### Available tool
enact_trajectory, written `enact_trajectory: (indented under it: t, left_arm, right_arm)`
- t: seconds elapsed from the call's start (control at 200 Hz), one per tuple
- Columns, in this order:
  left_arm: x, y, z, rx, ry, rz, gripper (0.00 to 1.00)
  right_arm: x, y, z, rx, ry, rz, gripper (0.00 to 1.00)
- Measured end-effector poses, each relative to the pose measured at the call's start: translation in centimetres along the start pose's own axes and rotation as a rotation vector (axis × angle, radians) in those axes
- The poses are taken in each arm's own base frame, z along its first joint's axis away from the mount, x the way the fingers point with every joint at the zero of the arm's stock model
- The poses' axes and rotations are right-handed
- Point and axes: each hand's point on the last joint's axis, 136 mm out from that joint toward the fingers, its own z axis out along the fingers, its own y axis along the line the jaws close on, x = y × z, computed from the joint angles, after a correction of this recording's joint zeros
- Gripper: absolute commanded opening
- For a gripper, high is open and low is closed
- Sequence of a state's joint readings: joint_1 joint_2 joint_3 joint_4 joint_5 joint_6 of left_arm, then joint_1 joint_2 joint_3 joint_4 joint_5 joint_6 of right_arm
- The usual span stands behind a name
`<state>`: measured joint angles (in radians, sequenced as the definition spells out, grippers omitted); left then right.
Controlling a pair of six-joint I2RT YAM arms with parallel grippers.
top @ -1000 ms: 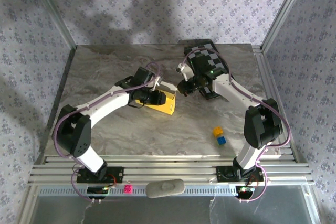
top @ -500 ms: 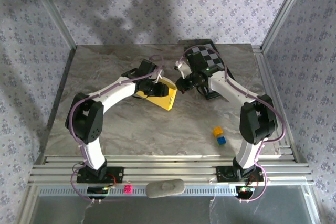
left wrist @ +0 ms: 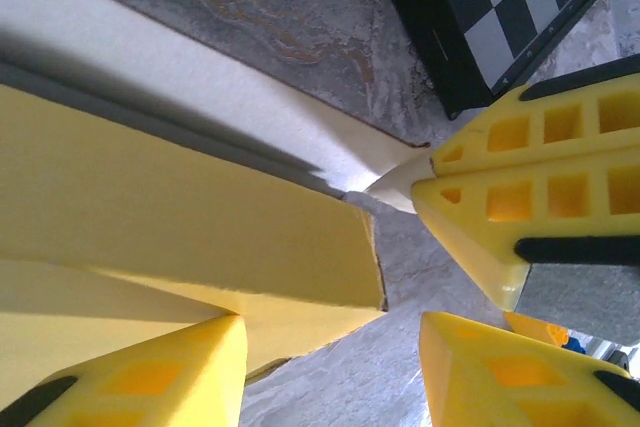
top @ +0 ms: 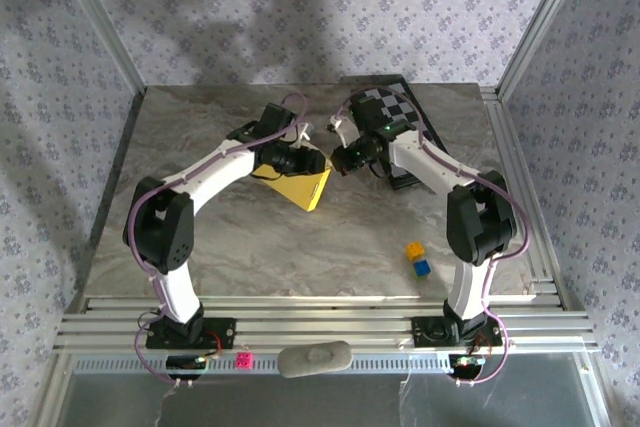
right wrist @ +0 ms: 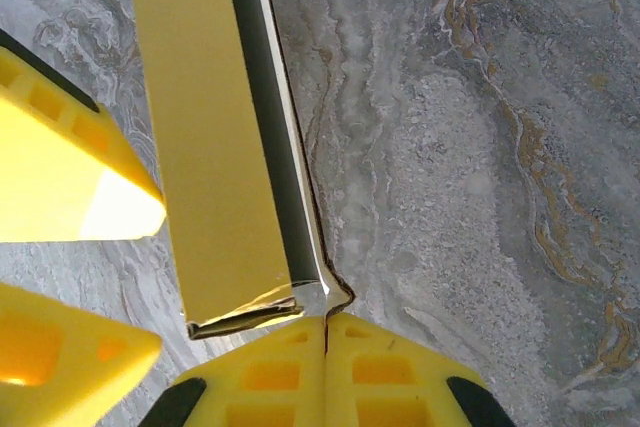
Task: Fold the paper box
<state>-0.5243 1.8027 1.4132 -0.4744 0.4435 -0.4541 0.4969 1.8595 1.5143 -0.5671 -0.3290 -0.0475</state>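
The paper box (top: 300, 188) sits in the middle of the desk (top: 230, 247) between both arms — right fingers (right wrist: 280, 372) pinched shut on its pale flap tip, I guess to anchor it, while left fingers (left wrist: 160, 372) gape halfway around a yellow corner, probably to push the fold.

Top view bright and even, light coming from the near side. Large soft shadows blotch the back wall (top: 300, 7), fainter ones on the table (top: 250, 247). Mild wide-angle bend at edges. Left wrist: paper box (left wrist: 150, 197) very close, soft-focus, its white flap nearly blown out. Right wrist: marble sharp, dark shadow strip along the box edge.
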Motion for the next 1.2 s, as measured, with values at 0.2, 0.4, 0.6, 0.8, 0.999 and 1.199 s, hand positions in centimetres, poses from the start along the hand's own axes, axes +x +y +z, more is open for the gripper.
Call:
enact_trajectory:
  t: [0.2,0.4,0.6,0.8,0.999,1.199]
  left_arm:
    - [-1.8,1.6,-2.4,-0.028,-0.048,-0.045,0.51]
    - [-7.1,3.1,-7.3,-0.076,-0.188,-0.06,0.49]
    - [-8.0,5.6,-7.9,-0.094,-0.224,-0.093,0.46]
    - [-5.0,7.6,-6.0,-0.204,-0.194,-0.142,0.49]
    - [-4.5,4.5,-17.7,-0.287,-0.436,-0.169,0.61]
    - [3.0,5.7,-20.8,-0.206,-0.49,-0.367,0.69]
  right_arm:
    - [0.6,-0.3,0.3,0.002,0.026,0.024,0.0]
    - [0.2,-0.6,0.5,0.004,0.027,0.034,0.0]
    - [0.1,-0.8,0.8,0.004,0.031,0.041,0.0]
    - [0.2,-0.8,1.0,0.004,0.039,0.048,0.0]
    - [0.3,-0.8,0.9,0.004,0.043,0.05,0.0]
    - [0.4,-0.8,1.0,0.004,0.044,0.055,0.0]
